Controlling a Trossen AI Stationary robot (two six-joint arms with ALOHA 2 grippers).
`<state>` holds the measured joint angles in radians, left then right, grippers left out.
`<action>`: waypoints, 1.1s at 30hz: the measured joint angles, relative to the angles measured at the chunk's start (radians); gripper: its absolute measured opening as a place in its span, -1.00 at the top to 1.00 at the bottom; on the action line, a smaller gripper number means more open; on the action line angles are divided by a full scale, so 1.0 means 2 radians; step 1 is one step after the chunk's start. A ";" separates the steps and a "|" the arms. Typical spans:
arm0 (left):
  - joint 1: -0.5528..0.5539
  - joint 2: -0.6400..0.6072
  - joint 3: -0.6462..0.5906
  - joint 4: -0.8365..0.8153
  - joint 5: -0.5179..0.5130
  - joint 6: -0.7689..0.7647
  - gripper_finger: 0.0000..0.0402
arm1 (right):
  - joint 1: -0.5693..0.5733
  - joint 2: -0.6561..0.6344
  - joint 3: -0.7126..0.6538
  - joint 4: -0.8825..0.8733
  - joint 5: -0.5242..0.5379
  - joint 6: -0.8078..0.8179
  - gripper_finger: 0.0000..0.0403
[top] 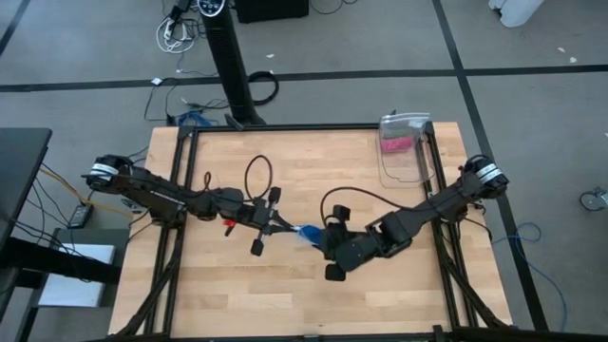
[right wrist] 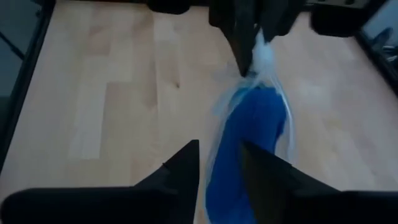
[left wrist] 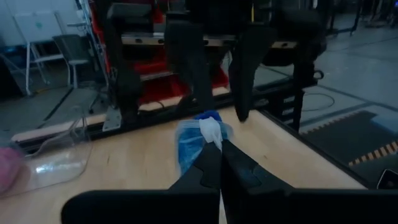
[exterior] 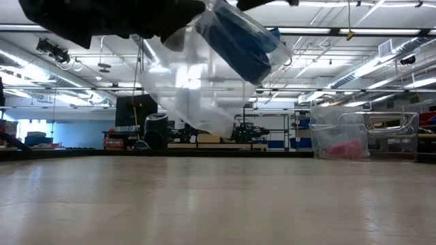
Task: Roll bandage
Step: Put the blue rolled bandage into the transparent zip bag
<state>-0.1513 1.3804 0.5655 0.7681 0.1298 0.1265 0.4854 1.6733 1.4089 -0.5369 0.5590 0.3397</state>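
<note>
- We find the blue bandage (top: 308, 234) sealed in a clear plastic bag (exterior: 197, 82), held aloft over the middle of the wooden table (top: 313, 152), slightly toward 6 o'clock from centre in the high view; the low view shows it clear of the surface.
- The left gripper (left wrist: 219, 149) is clenched on the bunched white end of the bag, at the 9 o'clock side of the bandage.
- The right gripper (right wrist: 219, 163) sits at the 3 o'clock side, fingers parted on either side of the blue roll; we cannot confirm that they touch it.
- A clear container (top: 404, 147) holding something pink stands near 1 o'clock on the table, well apart from the work.
- Handling, in our judgement: light, soft, and compressible; the film looks slick and crumples readily, so a pinch on loose plastic may slip or tear.
- Recommended hold: across the body of the roll through the film, with the gathered bag end as the second hold.
</note>
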 joint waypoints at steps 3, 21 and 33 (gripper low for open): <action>0.000 0.000 -0.020 0.030 0.002 -0.002 0.99 | 0.018 0.000 0.016 -0.031 0.021 0.005 0.38; -0.001 0.000 -0.028 0.067 0.013 -0.003 0.99 | -0.025 0.040 0.024 -0.073 0.020 0.020 0.96; -0.001 -0.001 -0.028 0.066 0.008 -0.003 0.99 | -0.035 0.061 0.023 0.023 -0.030 -0.032 0.81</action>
<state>-0.1528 1.3788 0.5091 0.9003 0.1459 0.1205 0.4148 1.7958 1.4559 -0.4908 0.4992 0.2764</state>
